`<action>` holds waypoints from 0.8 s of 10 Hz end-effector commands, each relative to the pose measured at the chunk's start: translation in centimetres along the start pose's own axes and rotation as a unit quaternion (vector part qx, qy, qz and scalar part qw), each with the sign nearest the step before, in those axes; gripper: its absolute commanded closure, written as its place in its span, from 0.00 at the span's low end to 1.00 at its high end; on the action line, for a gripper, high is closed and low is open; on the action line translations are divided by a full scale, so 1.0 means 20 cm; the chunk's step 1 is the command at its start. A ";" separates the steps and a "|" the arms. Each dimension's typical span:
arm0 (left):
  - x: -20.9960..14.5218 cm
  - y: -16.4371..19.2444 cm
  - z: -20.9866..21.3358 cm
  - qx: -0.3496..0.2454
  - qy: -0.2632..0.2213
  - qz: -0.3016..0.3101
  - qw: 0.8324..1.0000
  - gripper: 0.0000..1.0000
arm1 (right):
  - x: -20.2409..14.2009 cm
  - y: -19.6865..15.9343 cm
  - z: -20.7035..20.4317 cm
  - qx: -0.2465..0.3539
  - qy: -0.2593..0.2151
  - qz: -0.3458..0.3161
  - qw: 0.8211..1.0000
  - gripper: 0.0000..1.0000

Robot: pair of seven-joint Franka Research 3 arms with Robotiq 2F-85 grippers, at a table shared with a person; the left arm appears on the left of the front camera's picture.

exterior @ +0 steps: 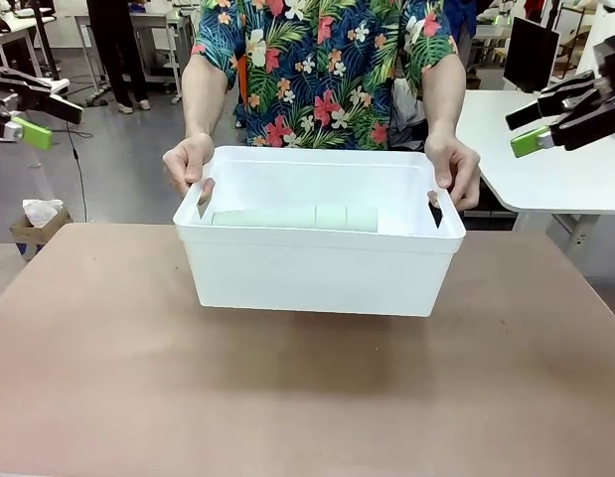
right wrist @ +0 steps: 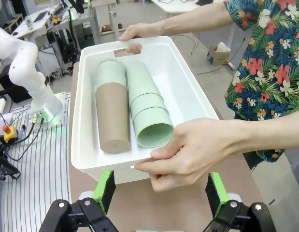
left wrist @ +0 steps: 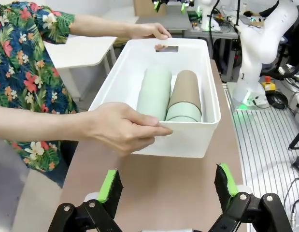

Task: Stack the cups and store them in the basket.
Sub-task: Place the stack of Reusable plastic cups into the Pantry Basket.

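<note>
1. The left gripper has its fingers spread, holding nothing, near the basket.
2. The right gripper is also spread and empty.
3. The person's hands grip the basket's two short ends above the table.
4. The cups lie inside in two nested stacks; the basket's front wall partly hides them in the front view.

The table has a plain brown top. The white basket is over its far middle, ahead of both grippers, between them; whether it touches the top, I cannot tell.
</note>
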State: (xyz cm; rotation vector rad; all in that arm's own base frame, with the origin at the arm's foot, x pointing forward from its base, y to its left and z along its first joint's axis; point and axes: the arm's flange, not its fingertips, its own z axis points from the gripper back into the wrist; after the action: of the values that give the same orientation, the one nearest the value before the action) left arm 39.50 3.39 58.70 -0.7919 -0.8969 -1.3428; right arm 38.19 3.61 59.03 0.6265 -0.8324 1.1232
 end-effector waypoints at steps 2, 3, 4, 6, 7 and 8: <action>0.01 0.00 0.01 -0.005 0.008 0.000 1.000 0.00 | 0.02 0.00 0.00 0.002 -0.008 -0.007 1.000 0.00; 0.01 0.00 0.01 -0.005 0.008 0.000 1.000 0.00 | 0.02 0.00 0.00 0.002 -0.008 -0.007 1.000 0.00; 0.01 0.00 0.01 -0.005 0.008 0.000 1.000 0.00 | 0.02 0.00 0.00 0.002 -0.008 -0.007 1.000 0.00; 0.01 0.00 0.01 -0.005 0.008 0.000 1.000 0.00 | 0.02 0.00 0.00 0.002 -0.008 -0.007 1.000 0.00; 0.01 0.00 0.01 -0.005 0.008 0.000 1.000 0.00 | 0.02 0.00 0.00 0.002 -0.008 -0.007 1.000 0.00; 0.01 0.00 0.01 -0.005 0.008 0.000 1.000 0.00 | 0.02 0.00 0.00 0.002 -0.008 -0.007 1.000 0.00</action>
State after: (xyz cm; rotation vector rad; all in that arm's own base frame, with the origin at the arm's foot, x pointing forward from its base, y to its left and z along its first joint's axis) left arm 39.51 3.42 58.79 -0.7876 -0.8964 -1.3428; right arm 38.19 3.61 59.03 0.6266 -0.8324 1.1232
